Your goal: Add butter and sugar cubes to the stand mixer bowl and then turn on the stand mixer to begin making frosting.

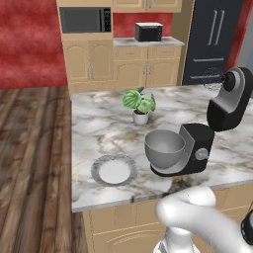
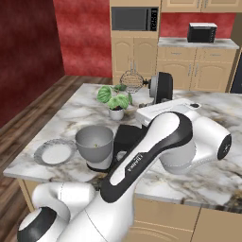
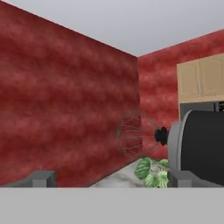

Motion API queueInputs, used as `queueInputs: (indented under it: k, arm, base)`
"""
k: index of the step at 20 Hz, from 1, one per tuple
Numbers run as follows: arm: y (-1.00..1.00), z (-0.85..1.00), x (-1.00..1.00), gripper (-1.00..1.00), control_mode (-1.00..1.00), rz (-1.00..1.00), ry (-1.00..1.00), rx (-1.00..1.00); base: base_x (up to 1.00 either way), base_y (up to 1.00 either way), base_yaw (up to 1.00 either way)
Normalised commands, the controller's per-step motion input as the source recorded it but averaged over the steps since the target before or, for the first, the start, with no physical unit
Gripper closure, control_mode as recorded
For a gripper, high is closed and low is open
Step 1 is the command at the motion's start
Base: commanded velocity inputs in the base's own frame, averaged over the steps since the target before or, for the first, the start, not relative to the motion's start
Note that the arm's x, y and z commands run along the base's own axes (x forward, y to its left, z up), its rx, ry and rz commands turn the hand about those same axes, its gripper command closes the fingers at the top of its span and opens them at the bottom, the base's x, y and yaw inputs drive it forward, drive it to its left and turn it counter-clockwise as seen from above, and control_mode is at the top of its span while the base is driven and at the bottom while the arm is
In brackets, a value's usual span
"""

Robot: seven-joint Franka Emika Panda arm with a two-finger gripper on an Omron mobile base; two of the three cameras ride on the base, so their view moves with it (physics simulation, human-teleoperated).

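The glossy black stand mixer [image 1: 197, 146] stands on the marble island with its head [image 1: 230, 101] tilted up and its wire whisk [image 1: 212, 79] in the air. The grey metal stand mixer bowl [image 1: 164, 147] sits on the mixer's base. A tiny tan speck [image 2: 97, 145] that looks like a sugar cube lies in the bowl's bottom. The butter is out of view. The small grey side knob [image 1: 201, 154] faces the front. My gripper [image 3: 111, 179] is open, fingertips wide apart and bare, level with the raised head [image 3: 203, 146] and the whisk [image 3: 135, 133].
A white plate with a grey scalloped rim [image 1: 96, 170] lies bare, left of the bowl near the island's front edge. A potted plant [image 1: 140, 106] stands behind the bowl. My white arm [image 2: 156, 146] crosses in front of the mixer. Cabinets, a microwave and a fridge line the back.
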Motion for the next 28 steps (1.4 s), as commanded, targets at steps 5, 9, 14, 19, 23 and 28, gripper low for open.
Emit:
queueInputs:
  k: [5,9,14,19,23,28]
  arm:
    - [-0.23,0.0,0.31,-1.0,-1.0,0.08,-0.02,0.0]
    - [-0.29,0.0,0.22,-1.0,-1.0,0.07,0.0,0.0]
    - [-0.25,0.0,0.24,-1.0,-1.0,0.06,0.0,0.0]
    - [-0.22,-0.03,0.33,-1.0,-1.0,0.07,0.0,0.0]
    - [-0.25,-0.08,0.34,-1.0,-1.0,0.07,0.0,0.0]
    - [-0.27,-0.14,0.33,-1.0,-1.0,0.07,0.0,0.0]
  base:
    - [0.0,0.0,0.0]
    - [0.0,0.0,0.0]
    - [0.0,0.0,0.0]
    - [0.0,0.0,0.0]
    - [0.0,0.0,0.0]
    - [0.0,0.0,0.0]
